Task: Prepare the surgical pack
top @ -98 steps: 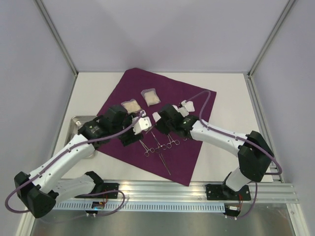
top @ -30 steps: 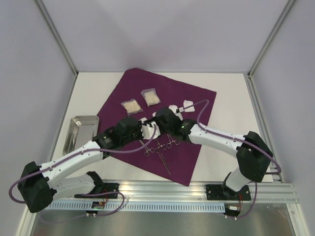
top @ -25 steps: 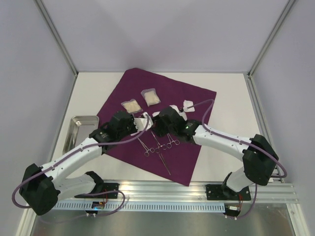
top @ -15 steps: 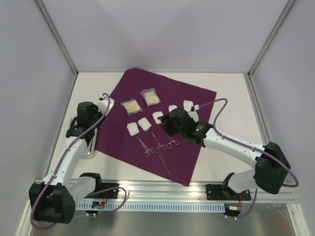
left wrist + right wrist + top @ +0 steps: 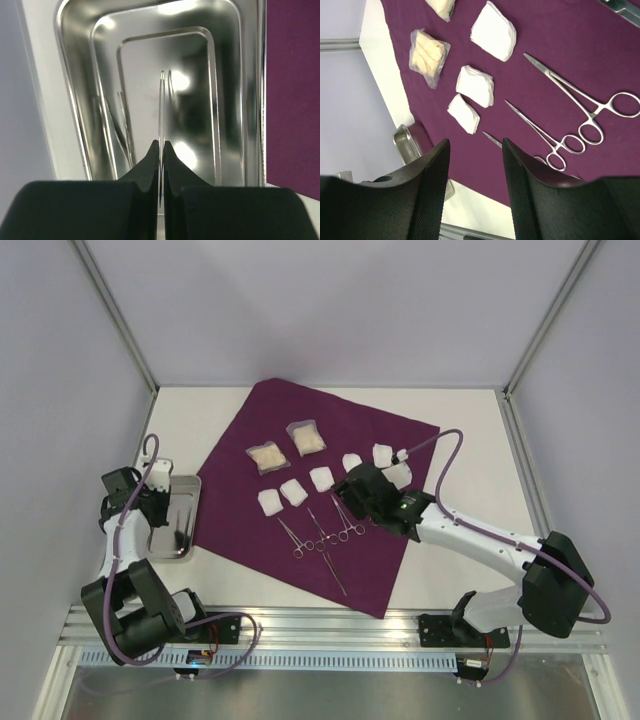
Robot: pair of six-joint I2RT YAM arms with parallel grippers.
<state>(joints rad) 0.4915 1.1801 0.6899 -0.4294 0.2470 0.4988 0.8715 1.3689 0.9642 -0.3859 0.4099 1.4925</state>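
plum-purple surgical pack, white gauze squares, silver tray

My top camera looks down from behind the bases on the whole white desk. Left wrist view: close over the shiny steel tray. Right wrist view: plum-purple fabric drape, plus that tray's corner.

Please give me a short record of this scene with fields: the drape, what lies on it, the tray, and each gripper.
drape: purple, spread flat, not folded
on the drape: two packets, white gauze pads, metal instruments
tray: steel, left of the drape
left gripper: shut, over the tray
right gripper: open, nothing between the jaws, above the drape
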